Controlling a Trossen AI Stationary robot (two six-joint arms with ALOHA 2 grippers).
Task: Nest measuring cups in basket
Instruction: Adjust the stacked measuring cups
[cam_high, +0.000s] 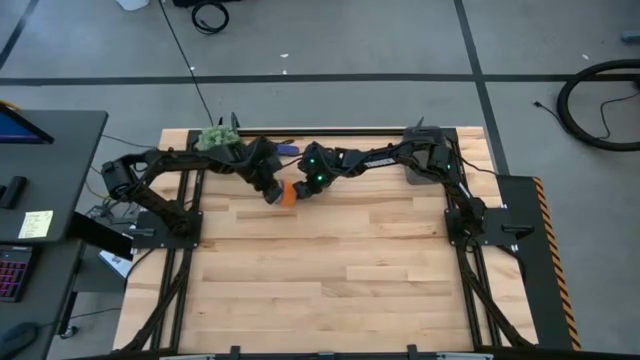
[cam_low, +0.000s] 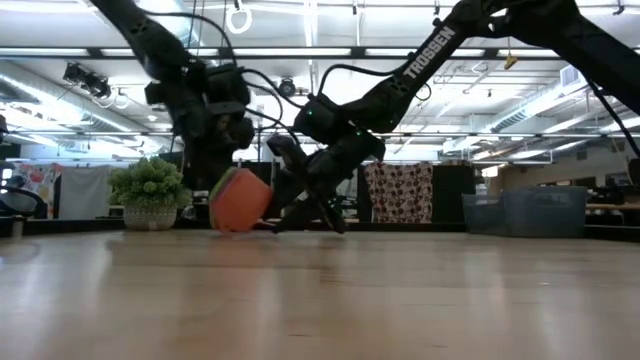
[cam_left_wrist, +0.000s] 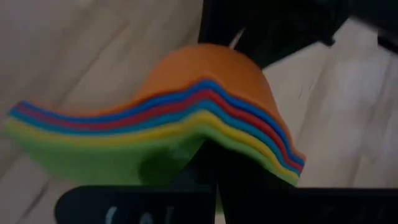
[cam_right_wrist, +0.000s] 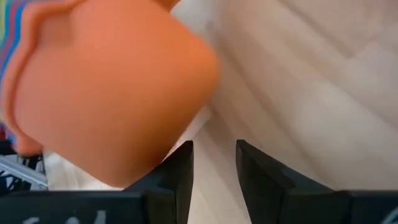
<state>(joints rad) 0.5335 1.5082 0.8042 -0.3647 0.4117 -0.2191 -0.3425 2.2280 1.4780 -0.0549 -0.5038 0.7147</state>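
Between both grippers: nested plastic measuring-cup stack (cam_left_wrist: 186, 118), orange outermost, light, stiff, slippery; left gripper (cam_high: 268, 189) shut in its open mouth, right gripper (cam_right_wrist: 214, 171) apart beside it.

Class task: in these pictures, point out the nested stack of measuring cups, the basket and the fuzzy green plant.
measuring cups (cam_left_wrist: 205, 74): left wrist view, orange outer cup's wall.
basket (cam_low: 530, 212): low view, side wall.
plant (cam_low: 150, 185): low view, foliage.
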